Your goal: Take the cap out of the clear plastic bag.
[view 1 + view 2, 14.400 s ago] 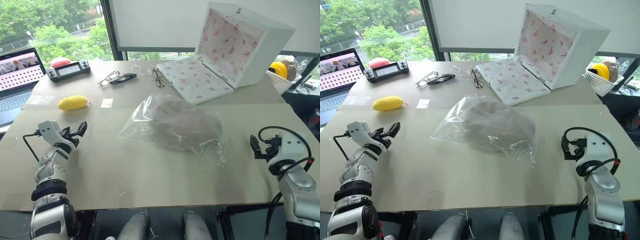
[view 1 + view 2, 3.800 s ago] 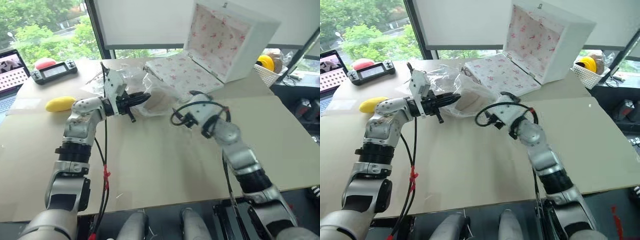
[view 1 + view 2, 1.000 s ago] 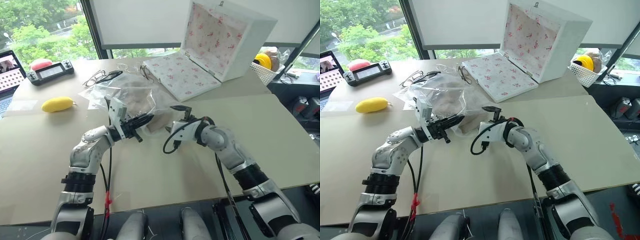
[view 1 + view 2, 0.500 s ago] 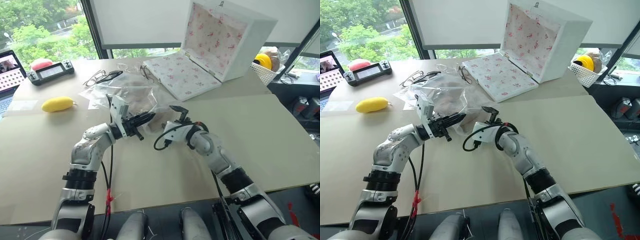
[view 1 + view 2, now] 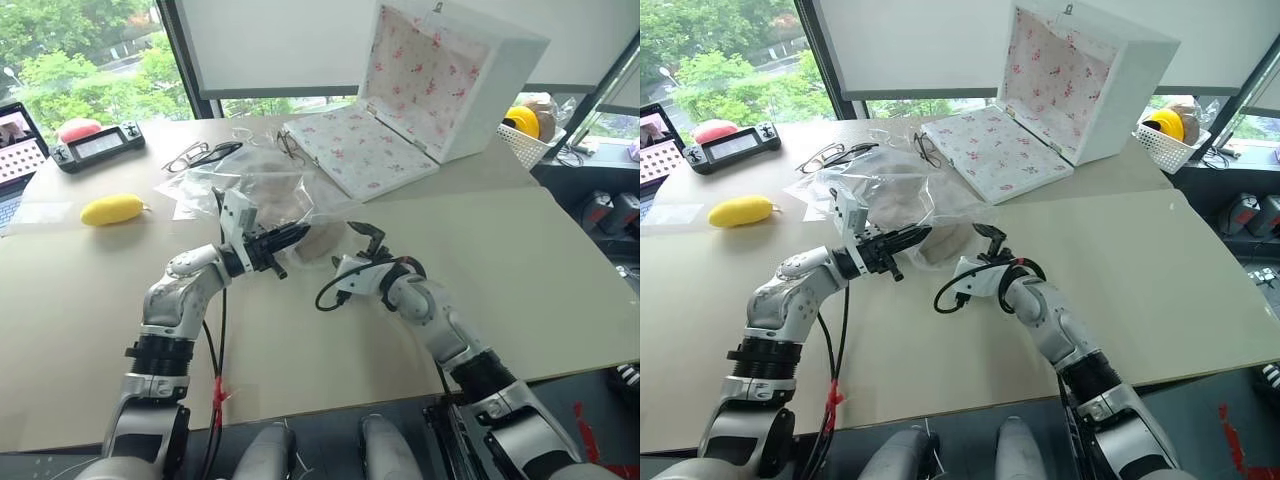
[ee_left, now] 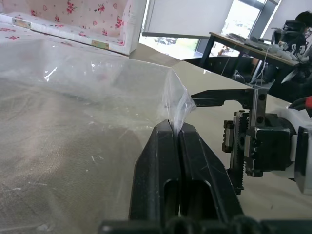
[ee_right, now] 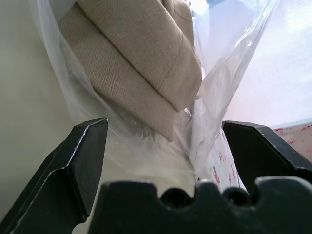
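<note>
Since a second ago the right gripper (image 5: 990, 240) has stayed near the bag (image 5: 262, 186) mouth, jaws spread wide, nothing between them; left gripper (image 6: 175, 134) stays clenched on a pinch of bag film, holding it up; cap (image 7: 146, 63) lies inside, brim toward the mouth. Risk: right fingers close on film along with cap, dragging both; thin film could slip from the pinch.

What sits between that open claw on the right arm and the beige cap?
Just a film of the clear plastic bag; in the right wrist view the cap lies behind it, ahead of the open right gripper.
</note>
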Tool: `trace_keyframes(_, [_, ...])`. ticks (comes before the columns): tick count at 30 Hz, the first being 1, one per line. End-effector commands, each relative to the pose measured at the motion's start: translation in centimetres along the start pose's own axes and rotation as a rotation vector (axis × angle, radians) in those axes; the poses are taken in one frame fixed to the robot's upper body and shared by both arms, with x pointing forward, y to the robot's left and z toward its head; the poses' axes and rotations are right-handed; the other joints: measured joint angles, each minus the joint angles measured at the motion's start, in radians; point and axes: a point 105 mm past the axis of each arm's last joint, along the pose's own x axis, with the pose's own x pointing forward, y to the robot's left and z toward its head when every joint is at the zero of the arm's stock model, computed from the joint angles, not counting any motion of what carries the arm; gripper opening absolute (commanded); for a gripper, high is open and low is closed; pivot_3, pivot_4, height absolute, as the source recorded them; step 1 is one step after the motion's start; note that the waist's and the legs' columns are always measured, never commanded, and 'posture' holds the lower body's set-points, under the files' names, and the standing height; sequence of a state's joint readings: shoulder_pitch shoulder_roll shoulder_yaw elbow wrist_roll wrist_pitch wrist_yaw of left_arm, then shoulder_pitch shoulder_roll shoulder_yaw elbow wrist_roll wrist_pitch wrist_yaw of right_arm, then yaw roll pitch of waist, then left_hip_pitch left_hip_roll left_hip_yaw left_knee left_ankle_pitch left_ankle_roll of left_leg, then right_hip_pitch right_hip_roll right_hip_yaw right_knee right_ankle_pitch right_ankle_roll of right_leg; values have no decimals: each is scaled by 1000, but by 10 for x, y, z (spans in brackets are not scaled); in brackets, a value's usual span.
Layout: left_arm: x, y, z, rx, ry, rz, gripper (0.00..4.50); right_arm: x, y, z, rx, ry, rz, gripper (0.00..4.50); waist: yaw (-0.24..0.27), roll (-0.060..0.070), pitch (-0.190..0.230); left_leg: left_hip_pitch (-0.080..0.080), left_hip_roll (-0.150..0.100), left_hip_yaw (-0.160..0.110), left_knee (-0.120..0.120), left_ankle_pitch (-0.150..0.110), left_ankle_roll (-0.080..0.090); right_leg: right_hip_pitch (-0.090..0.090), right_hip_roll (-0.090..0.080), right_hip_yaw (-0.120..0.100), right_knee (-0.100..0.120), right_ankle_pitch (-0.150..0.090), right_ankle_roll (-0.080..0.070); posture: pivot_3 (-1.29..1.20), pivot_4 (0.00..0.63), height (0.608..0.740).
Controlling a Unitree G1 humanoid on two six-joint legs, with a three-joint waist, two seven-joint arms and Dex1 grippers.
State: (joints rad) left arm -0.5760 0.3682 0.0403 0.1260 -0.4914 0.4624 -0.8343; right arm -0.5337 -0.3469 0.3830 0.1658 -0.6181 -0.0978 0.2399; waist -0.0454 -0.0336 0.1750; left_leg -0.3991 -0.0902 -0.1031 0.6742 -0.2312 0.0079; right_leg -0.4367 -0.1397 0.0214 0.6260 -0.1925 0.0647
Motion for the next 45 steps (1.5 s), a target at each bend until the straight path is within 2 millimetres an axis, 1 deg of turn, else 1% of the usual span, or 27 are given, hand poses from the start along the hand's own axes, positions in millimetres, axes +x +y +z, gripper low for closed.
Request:
trace_keyframes(1, [3, -3, 14, 48, -32, -18, 0, 3, -10, 15, -7, -44, -33, 3177, 1, 0, 0, 0, 0, 0, 0, 0, 0, 0, 0, 0, 0, 0, 0, 0, 150, 740])
trace_keyframes(2, [3, -2, 14, 48, -31, -18, 0, 4, -10, 18, -13, -54, -33, 2890, 1, 0, 0, 0, 0, 0, 0, 0, 0, 0, 0, 0, 0, 0, 0, 0, 150, 740])
trace_keyframes(3, [3, -2, 13, 48, -30, -18, 0, 5, -11, 20, -14, -60, -33, 2473, 1, 0, 0, 0, 0, 0, 0, 0, 0, 0, 0, 0, 0, 0, 0, 0, 150, 740])
trace_keyframes(4, [3, -2, 13, 48, -29, -17, 0, 7, -11, 22, -17, -67, -31, 2199, 1, 0, 0, 0, 0, 0, 0, 0, 0, 0, 0, 0, 0, 0, 0, 0, 150, 740])
trace_keyframes(6, [3, -2, 13, 49, -28, -19, 0, 8, -9, 23, -22, -72, -24, 1413, 1, 0, 0, 0, 0, 0, 0, 0, 0, 0, 0, 0, 0, 0, 0, 0, 150, 740])
trace_keyframes(7, [3, -2, 13, 49, -28, -19, 0, 8, -8, 23, -23, -73, -21, 1110, 1, 0, 0, 0, 0, 0, 0, 0, 0, 0, 0, 0, 0, 0, 0, 0, 150, 740])
trace_keyframes(9, [3, -2, 14, 50, -29, -19, 0, 8, -4, 24, -21, -78, -4, 511, 1, 0, 0, 0, 0, 0, 0, 0, 0, 0, 0, 0, 0, 0, 0, 0, 150, 740])
trace_keyframes(10, [3, -2, 14, 52, -30, -18, 0, 9, -1, 25, -24, -84, 6, 137, 1, 0, 0, 0, 0, 0, 0, 0, 0, 0, 0, 0, 0, 0, 0, 0, 150, 740])
trace_keyframes(14, [3, -1, 14, 54, -31, -16, 0, 11, 8, 27, -35, -96, 47, 137, 1, 0, 0, 0, 0, 0, 0, 0, 0, 0, 0, 0, 0, 0, 0, 0, 150, 740])
trace_keyframes(17, [4, -2, 14, 53, -32, -18, 0, 17, 13, 27, -42, -96, 65, 137, 0, 0, 0, 0, 0, 0, 0, 0, 0, 0, 0, 0, 0, 0, 0, 0, 150, 740])
trace_keyframes(21, [4, -2, 14, 53, -31, -19, 0, 22, 10, 24, -61, -87, 46, 137, 1, 0, 0, 0, 0, 0, 0, 0, 0, 0, 0, 0, 0, 0, 0, 0, 150, 740])
trace_keyframes(22, [4, -2, 14, 54, -30, -19, 0, 23, 8, 21, -60, -80, 36, 641, 1, 0, 0, 0, 0, 0, 0, 0, 0, 0, 0, 0, 0, 0, 0, 0, 150, 740])
trace_keyframes(23, [5, -1, 14, 54, -30, -19, 0, 23, 6, 19, -61, -74, 29, 794, 1, 0, 0, 0, 0, 0, 0, 0, 0, 0, 0, 0, 0, 0, 0, 0, 150, 740])
trace_keyframes(25, [5, -1, 14, 54, -29, -18, 0, 23, 3, 17, -67, -67, 23, 1516, 1, 0, 0, 0, 0, 0, 0, 0, 0, 0, 0, 0, 0, 0, 0, 0, 150, 740])
trace_keyframes(26, [5, -1, 14, 54, -28, -18, 0, 23, 3, 16, -70, -65, 26, 1715, 1, 0, 0, 0, 0, 0, 0, 0, 0, 0, 0, 0, 0, 0, 0, 0, 150, 740])
trace_keyframes(27, [5, -1, 14, 54, -28, -19, 0, 23, 2, 15, -71, -65, 28, 2164, 1, 0, 0, 0, 0, 0, 0, 0, 0, 0, 0, 0, 0, 0, 0, 0, 150, 740])
trace_keyframes(30, [6, -2, 14, 53, -25, -20, 0, 20, 5, 16, -79, -72, 58, 3098, 0, 0, 0, 0, 0, 0, 0, 0, 0, 0, 0, 0, 0, 0, 0, 0, 150, 740])
trace_keyframes(31, [7, -2, 14, 53, -25, -21, 0, 19, 5, 16, -85, -74, 63, 3530, 1, 0, 0, 0, 0, 0, 0, 0, 0, 0, 0, 0, 0, 0, 0, 0, 150, 740])
trace_keyframes(34, [7, -2, 14, 53, -24, -21, 0, 18, 5, 16, -92, -76, 66, 4480, 0, 0, 0, 0, 0, 0, 0, 0, 0, 0, 0, 0, 0, 0, 0, 0, 150, 740])
trace_keyframes(37, [8, -3, 15, 54, -24, -24, 0, 20, 0, 12, -114, -57, 51, 4480, 0, 0, 0, 0, 0, 0, 0, 0, 0, 0, 1, 0, 0, 0, 0, 0, 150, 740])
trace_keyframes(41, [7, -4, 14, 53, -24, -27, 0, 33, -3, 12, -126, -40, 29, 4480, -1, 0, 0, 0, 0, 0, 0, 0, 0, 0, 1, 0, 0, 0, 0, 0, 150, 740])
trace_keyframes(45, [7, -6, 14, 54, -24, -28, 0, 43, 0, 14, -114, -36, 25, 4480, 0, 0, 0, 0, 1, 0, 0, 0, -1, 0, 1, 0, 0, 0, -1, 0, 150, 740])
